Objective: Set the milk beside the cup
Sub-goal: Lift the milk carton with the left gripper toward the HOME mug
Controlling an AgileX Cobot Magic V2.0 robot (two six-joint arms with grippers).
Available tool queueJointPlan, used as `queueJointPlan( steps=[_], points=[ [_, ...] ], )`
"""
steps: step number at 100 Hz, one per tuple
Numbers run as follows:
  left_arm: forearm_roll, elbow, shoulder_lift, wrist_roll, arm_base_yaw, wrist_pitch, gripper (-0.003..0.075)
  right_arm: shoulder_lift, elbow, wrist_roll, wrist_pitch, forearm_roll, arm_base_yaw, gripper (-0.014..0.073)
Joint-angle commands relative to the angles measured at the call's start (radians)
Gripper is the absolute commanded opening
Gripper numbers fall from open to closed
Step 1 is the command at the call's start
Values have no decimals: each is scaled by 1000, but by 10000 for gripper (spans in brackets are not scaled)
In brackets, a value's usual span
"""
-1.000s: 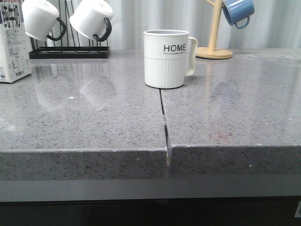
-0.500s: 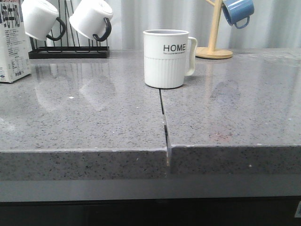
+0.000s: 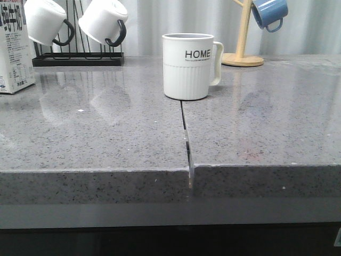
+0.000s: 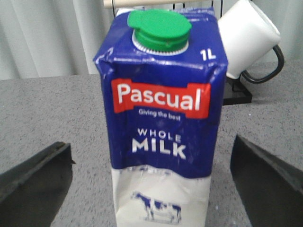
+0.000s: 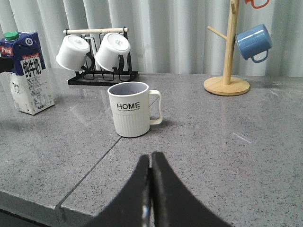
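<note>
Only the left hand has shifted since the earlier frames. Left hand (image 4: 151, 177) is spread wide, its fingers (image 4: 33, 177) short of the milk (image 4: 161, 123) ahead of them. Right hand (image 5: 151, 189) is clenched on nothing, the cup (image 5: 132, 109) at its 12 o'clock. Milk stands upright on the worktop (image 3: 106, 133), at the cup's 9 o'clock, well apart.

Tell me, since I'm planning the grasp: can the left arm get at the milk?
Probably yes: the milk stands upright ahead of the left gripper's open fingers, nothing between.
</note>
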Motion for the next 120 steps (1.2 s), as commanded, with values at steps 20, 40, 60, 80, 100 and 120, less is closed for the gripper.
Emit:
queueJointPlan(
  steps=[20,40,60,80,100,120],
  points=[
    [1,-92,56,-23,-11,-125,638,-12,-22,-1,-79,-5,-2,-69],
    [15,-145,119,-27,-11,-147,638,-12,-22,-1,-79,-5,-2,-69],
    [15,-177,184,-28,-11,-187,637,-12,-22,-1,-79,-5,-2,-69],
    [15,-181,203,-28,-11,-207,487,-12,-22,-1,-79,-5,-2,-69],
    [15,-181,203,-28,-11,-207,183,-12,-22,-1,-79,-5,-2,-69],
    [7,-181,203,-28,-11,-207,111,-12,-22,-1,-79,-5,-2,-69]
  ],
)
